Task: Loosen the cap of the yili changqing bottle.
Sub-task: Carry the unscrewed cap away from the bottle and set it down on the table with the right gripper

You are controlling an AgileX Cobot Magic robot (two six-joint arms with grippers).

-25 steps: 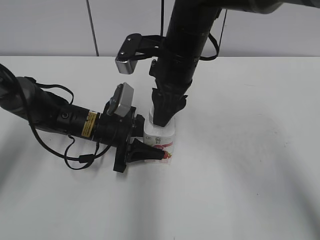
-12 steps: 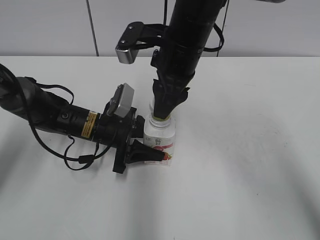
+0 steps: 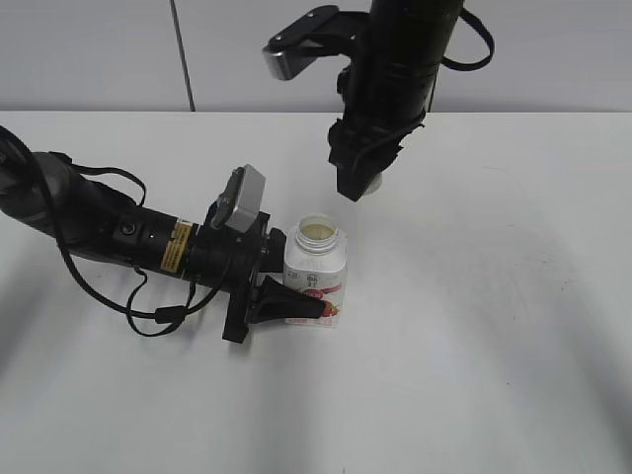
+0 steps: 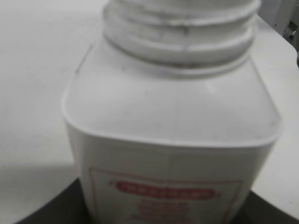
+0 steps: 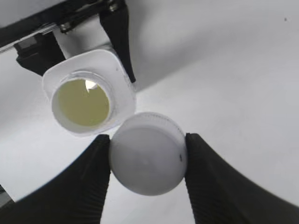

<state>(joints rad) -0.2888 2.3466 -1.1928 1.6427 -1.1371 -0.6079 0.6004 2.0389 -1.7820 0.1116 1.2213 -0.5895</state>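
The yili changqing bottle (image 3: 315, 269) stands upright on the white table, white with a red-pink label, its neck open and pale liquid showing inside (image 5: 81, 103). My left gripper (image 3: 286, 302) is shut on the bottle's lower body; the left wrist view shows the bottle (image 4: 173, 121) filling the frame. My right gripper (image 3: 357, 190) is shut on the white ribbed cap (image 5: 148, 154) and holds it in the air, above and to the right of the bottle. In the exterior view the cap (image 3: 369, 188) only peeks out below the fingers.
The white table (image 3: 494, 326) stretches all round the bottle. A pale wall (image 3: 99, 49) runs along the back. The left arm's black cables (image 3: 148, 306) lie on the table at the left.
My right gripper has lifted the cap off the bottle's neck and moved it up and to the right. The bottle's mouth now stands open. The left arm has not moved.
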